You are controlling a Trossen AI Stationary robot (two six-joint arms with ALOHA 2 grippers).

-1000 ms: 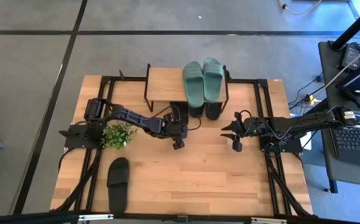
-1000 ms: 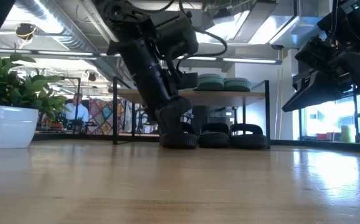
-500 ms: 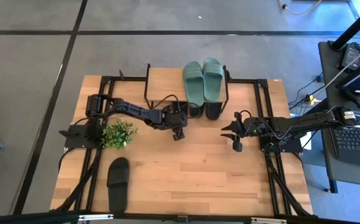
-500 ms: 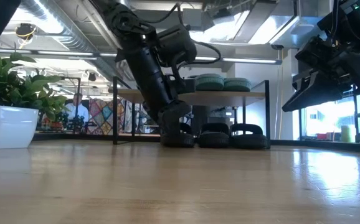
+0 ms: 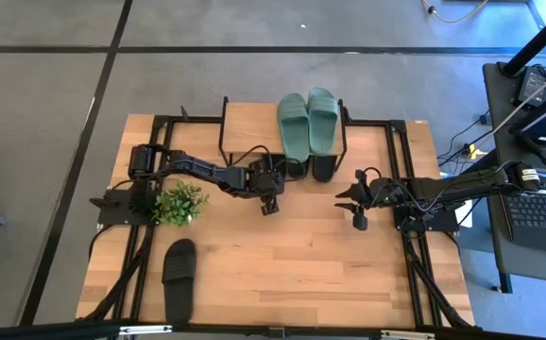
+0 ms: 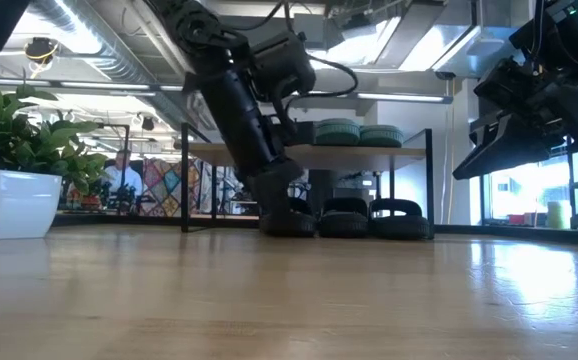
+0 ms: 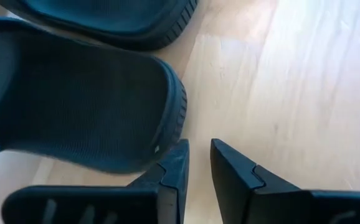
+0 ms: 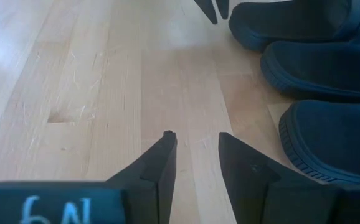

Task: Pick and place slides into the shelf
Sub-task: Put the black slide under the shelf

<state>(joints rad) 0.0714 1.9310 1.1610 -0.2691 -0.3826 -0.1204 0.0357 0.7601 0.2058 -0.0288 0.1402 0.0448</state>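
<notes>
My left gripper (image 5: 271,204) points down at the shelf's (image 5: 249,132) front edge, its fingers open by a narrow gap (image 7: 199,149). A black slide (image 7: 74,106) lies flat on the table just beyond them, under the shelf. Two more black slides (image 5: 297,168) (image 5: 322,168) lie under the shelf beside it. The sage-green pair (image 5: 309,121) lies on the plank top. Another black slide (image 5: 179,274) lies near the table's near-left corner. My right gripper (image 5: 351,208) waits open (image 8: 194,140) right of the shelf, above the table. My left gripper comes from above, slanting toward the far edge. The outer side of one finger (image 7: 179,155) stands right at the near end's sole edge (image 7: 167,140) of the black slide. I cannot tell whether it touches. The slide lies flat on the table.
A potted plant (image 5: 179,203) stands under my left arm. Black frame rails run along the table's left and right sides (image 5: 415,264). Bare wood lies between the grippers and toward the near edge (image 5: 311,274). A desk with a laptop (image 5: 537,212) stands to the right.
My left gripper has moved toward the far edge, up to the shelf's front, and the black slide at its fingertips has slid a little farther under the shelf. It is still moving.
</notes>
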